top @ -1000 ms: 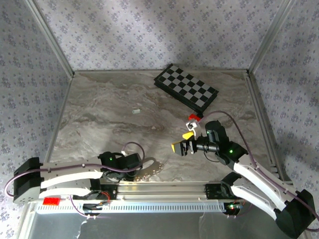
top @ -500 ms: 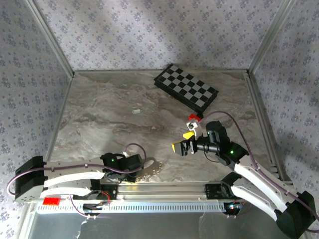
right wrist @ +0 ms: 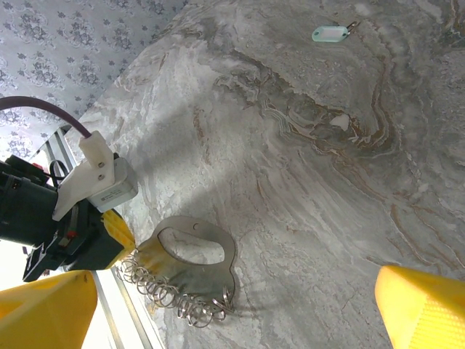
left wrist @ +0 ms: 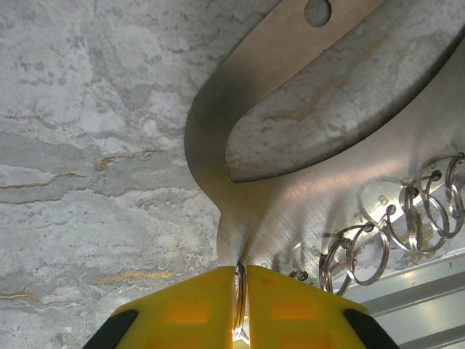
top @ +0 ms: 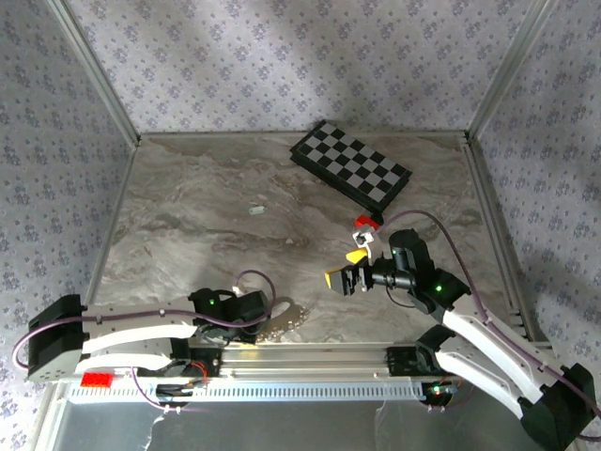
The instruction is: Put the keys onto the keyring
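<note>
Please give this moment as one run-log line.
left tool: shut on curved flat silver metal plate with rings | right tool: open, empty | mint-green plastic tag: lying free

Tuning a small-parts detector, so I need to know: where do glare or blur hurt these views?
Left wrist: glare streaks the brushed metal plate, though its split rings are sharp; right wrist: its own yellow fingertips are blurred, the mint tag crisp; top external: soft light, no glare.
</note>
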